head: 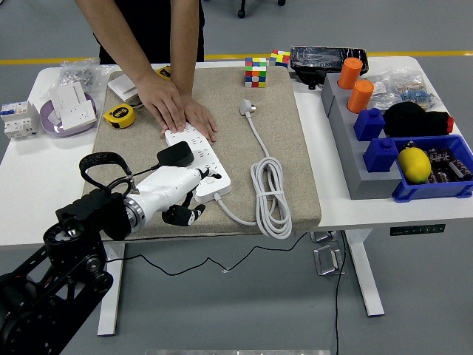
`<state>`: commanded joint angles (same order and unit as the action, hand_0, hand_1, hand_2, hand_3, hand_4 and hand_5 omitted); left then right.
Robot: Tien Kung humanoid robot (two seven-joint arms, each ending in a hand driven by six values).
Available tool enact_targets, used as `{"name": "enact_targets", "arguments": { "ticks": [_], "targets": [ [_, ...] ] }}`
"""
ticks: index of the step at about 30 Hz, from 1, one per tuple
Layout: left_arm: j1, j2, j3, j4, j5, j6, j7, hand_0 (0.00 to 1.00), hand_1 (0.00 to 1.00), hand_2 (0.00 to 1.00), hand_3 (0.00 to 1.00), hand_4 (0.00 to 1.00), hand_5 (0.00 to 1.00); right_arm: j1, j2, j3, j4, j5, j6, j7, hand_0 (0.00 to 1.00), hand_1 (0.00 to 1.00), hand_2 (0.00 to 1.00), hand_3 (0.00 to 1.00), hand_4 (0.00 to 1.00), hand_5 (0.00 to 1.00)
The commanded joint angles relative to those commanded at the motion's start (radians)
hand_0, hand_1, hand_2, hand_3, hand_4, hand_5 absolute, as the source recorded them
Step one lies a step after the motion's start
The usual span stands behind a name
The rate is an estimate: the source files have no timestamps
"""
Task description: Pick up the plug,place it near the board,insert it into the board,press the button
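I see the beige mat (pixel 288 148) spread under and beyond my left hand (pixel 174 194), which sits low at the mat's near-left part with fingers curled in, gripping nothing. The white power strip (pixel 199 159) lies just beyond and right of the hand, fingertips (pixel 201 176) at its near end. The person's hands (pixel 177 111) press flat on its far end. A black plug (pixel 175 156) sits seated in the strip just above my hand. The white cable (pixel 267 188) is coiled off to the right, its white plug (pixel 246 109) lying loose farther out.
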<state>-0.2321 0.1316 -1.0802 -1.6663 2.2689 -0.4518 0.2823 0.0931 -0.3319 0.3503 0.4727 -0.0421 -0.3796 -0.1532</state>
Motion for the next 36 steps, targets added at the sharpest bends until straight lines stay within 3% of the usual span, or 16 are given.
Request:
{"name": "enact_targets", "arguments": {
  "ticks": [12,14,23,36],
  "targets": [
    [-0.096,-0.056,0.033,0.295,0.000,0.071,-0.057,0.174,0.046,0.147,0.916,0.588,0.002,0.004,0.001,-0.005,0.000,0.001,0.000,0.000,0.880,0.829,0.808,0.829,0.998,0.998],
    [-0.103,-0.063,0.027,0.322,0.000,0.081,-0.064,0.174,0.046,0.147,0.916,0.588,0.002,0.004,0.001,-0.004,0.000,0.001,0.000,0.000,0.880,0.829,0.808,0.829,0.998,0.998],
    [-0.114,-0.071,-0.008,0.339,0.000,0.114,-0.080,0.175,0.044,0.145,0.906,0.601,0.002,0.003,0.000,-0.005,0.001,0.001,0.001,0.001,0.880,0.828,0.808,0.829,0.998,0.998],
    [-0.114,-0.063,-0.027,0.352,0.000,0.087,-0.076,0.176,0.043,0.145,0.894,0.608,0.002,0.004,-0.001,-0.006,0.001,0.002,0.002,0.000,0.880,0.828,0.807,0.829,0.998,0.998]
  ]
}}
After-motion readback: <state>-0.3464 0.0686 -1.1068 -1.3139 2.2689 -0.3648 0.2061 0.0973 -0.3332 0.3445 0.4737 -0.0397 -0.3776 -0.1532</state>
